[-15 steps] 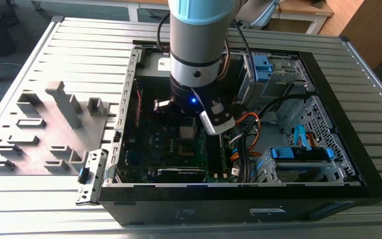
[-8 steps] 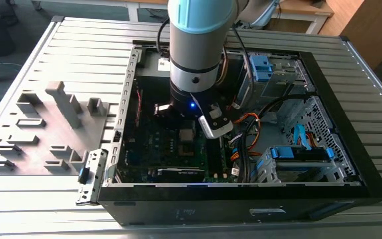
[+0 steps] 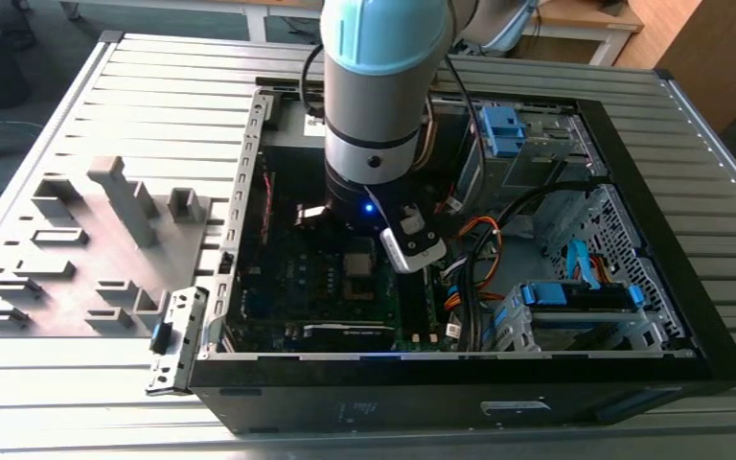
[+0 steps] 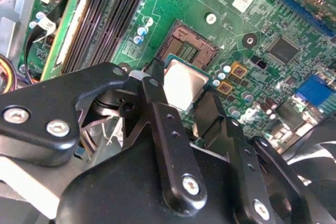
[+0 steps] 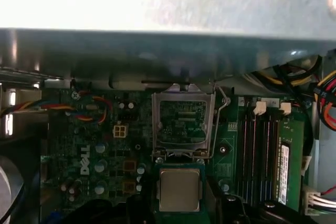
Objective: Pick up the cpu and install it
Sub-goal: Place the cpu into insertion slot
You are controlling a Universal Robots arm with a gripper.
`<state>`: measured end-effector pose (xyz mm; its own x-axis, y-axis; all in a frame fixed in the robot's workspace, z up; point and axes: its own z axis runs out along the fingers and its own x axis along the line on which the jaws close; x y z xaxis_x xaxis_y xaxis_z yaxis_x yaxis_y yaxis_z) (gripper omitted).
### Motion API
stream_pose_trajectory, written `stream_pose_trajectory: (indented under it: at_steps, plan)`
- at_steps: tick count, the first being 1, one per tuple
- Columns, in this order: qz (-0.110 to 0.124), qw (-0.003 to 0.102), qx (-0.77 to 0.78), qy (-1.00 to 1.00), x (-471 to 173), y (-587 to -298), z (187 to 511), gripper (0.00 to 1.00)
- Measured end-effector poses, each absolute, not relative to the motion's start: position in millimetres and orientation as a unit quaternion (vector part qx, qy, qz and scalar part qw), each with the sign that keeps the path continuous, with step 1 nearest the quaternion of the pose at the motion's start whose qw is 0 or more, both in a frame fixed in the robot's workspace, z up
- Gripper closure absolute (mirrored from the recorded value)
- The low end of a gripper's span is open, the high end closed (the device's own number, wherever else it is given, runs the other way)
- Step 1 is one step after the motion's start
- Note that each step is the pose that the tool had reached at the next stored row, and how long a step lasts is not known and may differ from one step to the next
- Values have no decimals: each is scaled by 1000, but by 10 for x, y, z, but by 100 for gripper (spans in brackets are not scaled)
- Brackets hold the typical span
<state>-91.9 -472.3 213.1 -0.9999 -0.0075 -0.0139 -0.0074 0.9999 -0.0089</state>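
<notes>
The cpu (image 4: 182, 83) sits clamped between the black fingers (image 4: 157, 111), near the open socket (image 4: 190, 51).

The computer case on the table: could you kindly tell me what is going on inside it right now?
A robot arm reaches down into the open black computer case. In the second wrist view its gripper is closed on the cpu, with a finger on either side of the chip. The cpu sits over the green motherboard, right beside the empty socket and not yet in it.
</notes>
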Motion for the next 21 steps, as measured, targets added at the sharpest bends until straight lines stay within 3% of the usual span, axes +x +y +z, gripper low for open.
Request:
stream_pose_trajectory:
  at_steps: [21]
  plan:
    - [-5,7,-3,1000,-920,-4883,1973,53]
